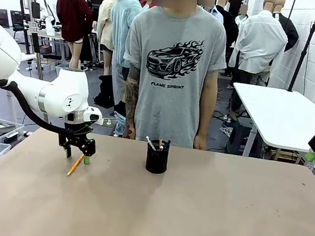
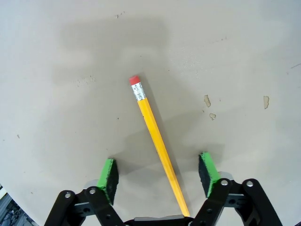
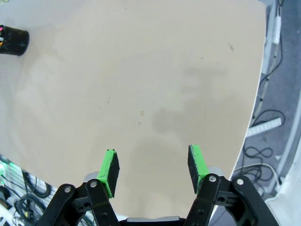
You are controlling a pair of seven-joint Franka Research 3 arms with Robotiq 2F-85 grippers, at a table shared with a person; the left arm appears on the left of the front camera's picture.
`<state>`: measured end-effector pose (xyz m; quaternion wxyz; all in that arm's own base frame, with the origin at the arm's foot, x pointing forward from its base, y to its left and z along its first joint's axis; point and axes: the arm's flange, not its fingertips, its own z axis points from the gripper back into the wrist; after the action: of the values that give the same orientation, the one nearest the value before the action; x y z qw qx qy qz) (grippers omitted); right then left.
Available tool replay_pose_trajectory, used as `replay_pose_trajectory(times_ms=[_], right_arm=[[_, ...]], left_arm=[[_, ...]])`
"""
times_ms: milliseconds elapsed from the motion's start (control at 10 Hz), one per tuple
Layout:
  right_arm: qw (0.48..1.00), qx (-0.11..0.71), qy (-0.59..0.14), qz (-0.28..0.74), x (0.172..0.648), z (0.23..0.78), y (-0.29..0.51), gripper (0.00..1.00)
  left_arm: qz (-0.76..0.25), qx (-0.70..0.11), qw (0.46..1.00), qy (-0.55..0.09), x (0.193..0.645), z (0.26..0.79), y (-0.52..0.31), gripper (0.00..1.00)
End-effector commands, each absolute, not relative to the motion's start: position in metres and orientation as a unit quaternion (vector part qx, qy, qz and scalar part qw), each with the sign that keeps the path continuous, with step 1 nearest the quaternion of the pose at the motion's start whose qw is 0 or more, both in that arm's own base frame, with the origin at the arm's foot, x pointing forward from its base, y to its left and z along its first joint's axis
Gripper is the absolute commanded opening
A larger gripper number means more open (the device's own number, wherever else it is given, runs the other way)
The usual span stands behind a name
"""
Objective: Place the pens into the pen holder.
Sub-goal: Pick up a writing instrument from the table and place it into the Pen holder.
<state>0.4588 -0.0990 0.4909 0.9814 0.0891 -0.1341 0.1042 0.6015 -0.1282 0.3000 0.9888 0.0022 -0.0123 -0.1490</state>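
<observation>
The left pincer (image 2: 159,169) is low over the yellow pencil (image 2: 155,136), which lies on the desk (image 1: 218,226) well to the robot's left of the pen holder (image 1: 157,158). Its green pads (image 2: 109,172) stand apart, one on each side of the shaft, and neither touches it. The pencil runs at a slant between them and sits nearer one pad than the other, so closing from here would likely shove it sideways before it is pinched. It would be better to centre over the shaft and roll the wrist until the pads face it squarely, then close gently, low to the desk. The black holder already has a few pens standing in it, so the mouth is crowded. Lift clear, tip the pencil upright, and lower it into a free gap rather than dropping it from height. The right pincer (image 3: 153,172) hangs with its jaws apart and empty over the desk's right side, well away from the holder and out of the way
</observation>
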Motion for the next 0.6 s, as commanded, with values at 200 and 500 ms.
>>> replay_pose_trajectory(times_ms=[200, 500], right_arm=[[0.982, 0.087, -0.134, 0.104, 0.4566, 0.4892, -0.0977, 0.74], [0.982, 0.087, -0.134, 0.104, 0.4566, 0.4892, -0.0977, 0.74]], left_arm=[[-0.149, 0.016, 0.989, 0.005, 0.5992, 0.2982, -0.1312, 0.00], [-0.167, 0.012, 0.986, 0.014, 0.5957, 0.2949, -0.1393, 0.00]])
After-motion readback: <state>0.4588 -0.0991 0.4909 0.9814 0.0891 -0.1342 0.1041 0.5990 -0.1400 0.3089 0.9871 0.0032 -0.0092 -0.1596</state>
